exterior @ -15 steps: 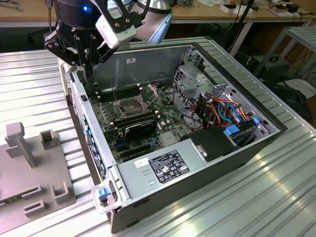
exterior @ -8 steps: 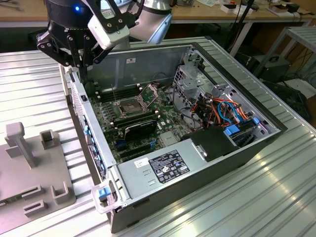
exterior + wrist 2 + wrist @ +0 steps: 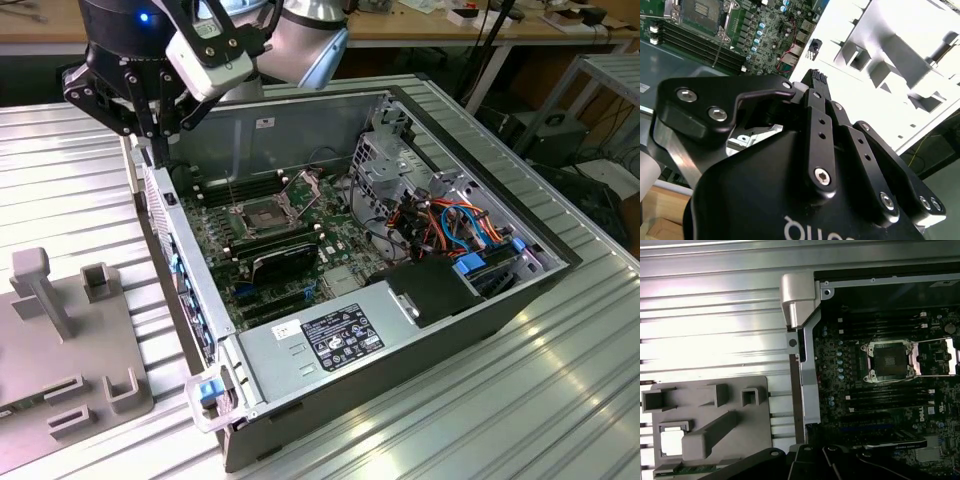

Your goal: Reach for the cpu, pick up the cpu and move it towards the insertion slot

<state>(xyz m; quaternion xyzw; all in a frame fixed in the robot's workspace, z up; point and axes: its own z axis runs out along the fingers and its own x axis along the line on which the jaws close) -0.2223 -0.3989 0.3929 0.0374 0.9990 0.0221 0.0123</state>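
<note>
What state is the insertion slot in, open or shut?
Open: the insertion slot shows a bare dark centre, its cover plate swung aside.

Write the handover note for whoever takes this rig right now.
Gripper: hovers above the computer case's edge, closed and empty.
The cpu: apparently the pale square in a pocket of the grey fixture, outside the case.
The insertion slot: on the motherboard, frame swung open, centre bare.
Done: nothing evident. Left: reaching, picking up the cpu, moving it to the slot.
</note>
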